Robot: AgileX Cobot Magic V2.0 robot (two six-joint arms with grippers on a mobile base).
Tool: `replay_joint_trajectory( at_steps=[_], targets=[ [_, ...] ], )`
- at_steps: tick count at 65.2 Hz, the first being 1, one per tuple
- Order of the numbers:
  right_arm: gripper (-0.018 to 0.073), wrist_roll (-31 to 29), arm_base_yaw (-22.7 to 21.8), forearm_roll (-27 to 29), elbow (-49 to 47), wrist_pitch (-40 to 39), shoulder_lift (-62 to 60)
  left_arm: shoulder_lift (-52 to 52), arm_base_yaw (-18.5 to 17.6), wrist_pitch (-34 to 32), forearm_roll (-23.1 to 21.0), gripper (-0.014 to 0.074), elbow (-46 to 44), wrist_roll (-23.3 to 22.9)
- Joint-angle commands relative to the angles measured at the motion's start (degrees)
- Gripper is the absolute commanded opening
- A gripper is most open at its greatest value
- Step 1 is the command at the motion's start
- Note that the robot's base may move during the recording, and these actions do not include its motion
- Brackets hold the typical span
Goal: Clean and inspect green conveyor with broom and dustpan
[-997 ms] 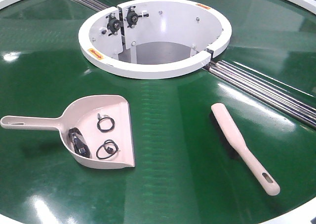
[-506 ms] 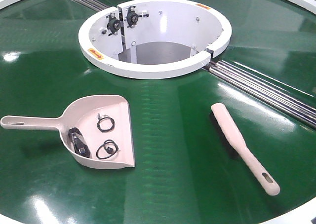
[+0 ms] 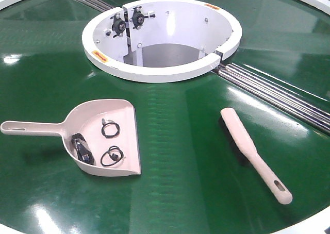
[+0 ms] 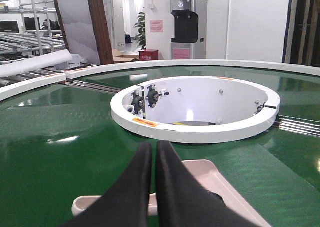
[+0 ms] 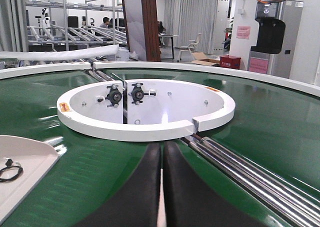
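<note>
The green conveyor [image 3: 175, 141] fills the front view. On it at the left lies the dustpan [image 3: 129, 136], mouth facing right, with small black rings [image 3: 110, 129] and a black part [image 3: 81, 147] inside. The broom [image 3: 247, 144] lies at the right, its slotted handle end towards the near rim. Neither gripper shows in the front view. My left gripper [image 4: 154, 146] is shut and empty, short of the dustpan [image 4: 220, 179], on its near side. My right gripper [image 5: 161, 146] is also shut and empty; a pale sliver of the broom [image 5: 160, 214] shows below its fingers.
The white inner ring wall [image 3: 154, 71] with black fittings surrounds the central hole. Silver rollers [image 3: 278, 95] cross the belt at the right, and more at the far left. The white outer rim [image 3: 314, 226] runs along the near right edge. Racks and a water dispenser [image 4: 189, 22] stand beyond.
</note>
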Motion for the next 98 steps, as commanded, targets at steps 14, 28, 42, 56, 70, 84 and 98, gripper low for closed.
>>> replay_joint_trajectory(
  at_steps=[14, 28, 42, 56, 70, 84, 98],
  targets=[
    [-0.0008, -0.04, -0.29, -0.11, -1.67, -4.44, 0.63, 0.28, -0.24, -0.84, 21.92, -0.0008, 0.62, -23.84],
    [-0.0008, -0.04, -0.29, -0.11, -1.67, -4.01, 0.63, -5.01, 0.15, -10.62, 28.53, -0.0008, 11.44, -32.03],
    [-0.0008, -0.04, -0.29, -0.11, -1.67, -4.01, 0.63, -14.23, 4.74, -3.43, 28.71, -0.0007, 13.79, -31.91],
    [-0.0008, -0.04, -0.29, -0.11, -1.67, -4.01, 0.63, -16.86, 6.72, -0.42, 29.56, -0.0007, 13.79, -32.28],
    [-0.0008, -0.04, -0.29, -0.11, -1.67, -4.01, 0.63, -16.86, 6.58, 1.76, 29.56, -0.0007, 13.79, -38.54],
    [-0.0008, -0.04, -0.29, -0.11, -1.67, -4.01, 0.63, -16.86, 3.64, 1.76, 29.61, -0.0006, 13.84, -39.53],
    [-0.0008, -0.04, -0.29, -0.11, -1.67, -4.01, 0.63, -16.81, 2.65, 1.87, 29.56, -0.0008, 13.72, -39.53]
  ],
)
